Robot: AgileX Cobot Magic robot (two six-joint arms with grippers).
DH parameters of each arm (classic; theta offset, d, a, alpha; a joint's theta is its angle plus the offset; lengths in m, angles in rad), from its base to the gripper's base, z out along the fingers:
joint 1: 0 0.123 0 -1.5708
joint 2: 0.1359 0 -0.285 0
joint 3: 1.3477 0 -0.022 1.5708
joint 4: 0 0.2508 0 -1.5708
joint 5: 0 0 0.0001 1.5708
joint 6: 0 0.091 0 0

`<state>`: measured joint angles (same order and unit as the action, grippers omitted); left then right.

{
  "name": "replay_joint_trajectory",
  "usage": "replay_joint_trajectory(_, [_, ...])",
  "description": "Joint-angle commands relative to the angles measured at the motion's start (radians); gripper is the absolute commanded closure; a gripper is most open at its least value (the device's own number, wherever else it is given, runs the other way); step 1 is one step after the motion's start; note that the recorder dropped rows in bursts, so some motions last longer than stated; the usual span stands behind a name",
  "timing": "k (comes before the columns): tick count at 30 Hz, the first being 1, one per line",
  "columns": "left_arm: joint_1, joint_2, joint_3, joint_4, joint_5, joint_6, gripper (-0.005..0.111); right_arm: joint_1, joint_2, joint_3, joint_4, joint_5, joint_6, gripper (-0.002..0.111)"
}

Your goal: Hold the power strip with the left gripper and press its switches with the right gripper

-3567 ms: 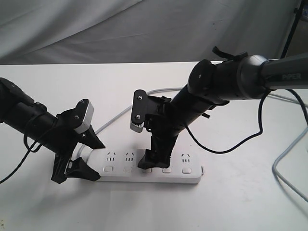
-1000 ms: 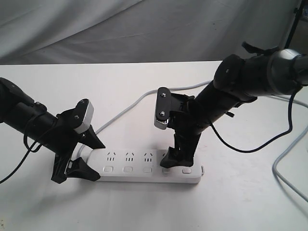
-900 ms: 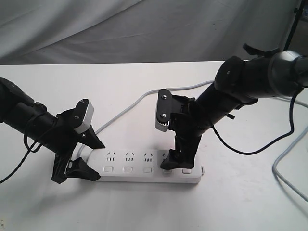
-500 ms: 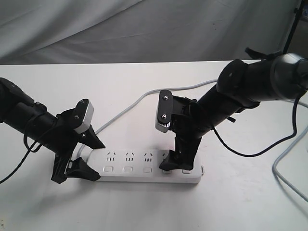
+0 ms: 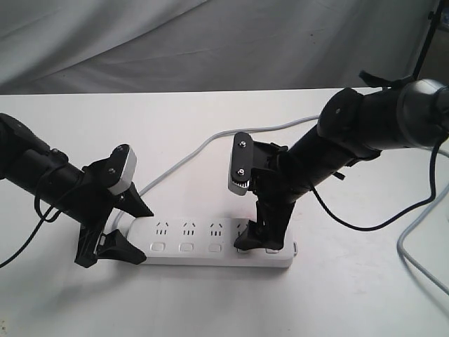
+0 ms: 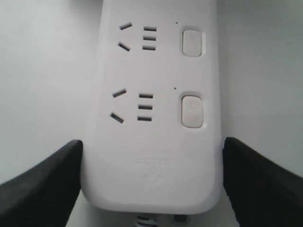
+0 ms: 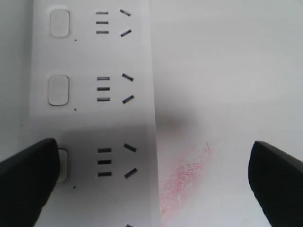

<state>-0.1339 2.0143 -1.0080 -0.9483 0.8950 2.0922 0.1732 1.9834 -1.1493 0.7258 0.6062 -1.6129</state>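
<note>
1. The power strip (image 5: 186, 239) lies flat on the white table (image 5: 210, 126), lengthwise across the front. Its grey cord (image 5: 189, 158) leaves the left end and curves away toward the back.
2. The left gripper (image 5: 146, 236) is clamped on the cord end of the strip. In the left wrist view its two fingers (image 6: 42, 184) press against the long edges, one on each side, just short of the first socket group.
3. The right gripper (image 5: 258, 240) stands steeply over the far part of the strip with its jaws wide apart and holding nothing. In the right wrist view one finger (image 7: 28, 184) covers part of a switch. The other hangs over bare table, beside a faint pink smudge (image 7: 184, 175).
4. Whether that finger is actually pushing the switch down cannot be told from these views.
5. The switches (image 5: 186, 247) sit in a row along the near edge, one below each socket group.
6. The strip looks like light, stiff, smooth plastic, so it would probably slide or pivot on the table under a push from above.
7. The narrow sides at the rounded end seem the best place to grip: they are parallel and firm, and leave sockets and switches uncovered.
8. Because the push comes far from the held end, the strip may twist, so a straight downward press looks safest.
9. The cord is limp and gives no support.
</note>
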Motion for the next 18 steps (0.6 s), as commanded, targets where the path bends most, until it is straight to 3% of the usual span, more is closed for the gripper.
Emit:
replay_joint_trajectory(1, [-0.006,0.001,0.004,-0.008,-0.005,0.001,0.093,-0.001,0.013,0.018,-0.065,-0.021,-0.028,0.003])
replay_joint_trajectory(18, [-0.006,0.001,0.004,-0.008,-0.005,0.001,0.093,-0.001,0.013,0.021,-0.081,-0.025,-0.031,0.003])
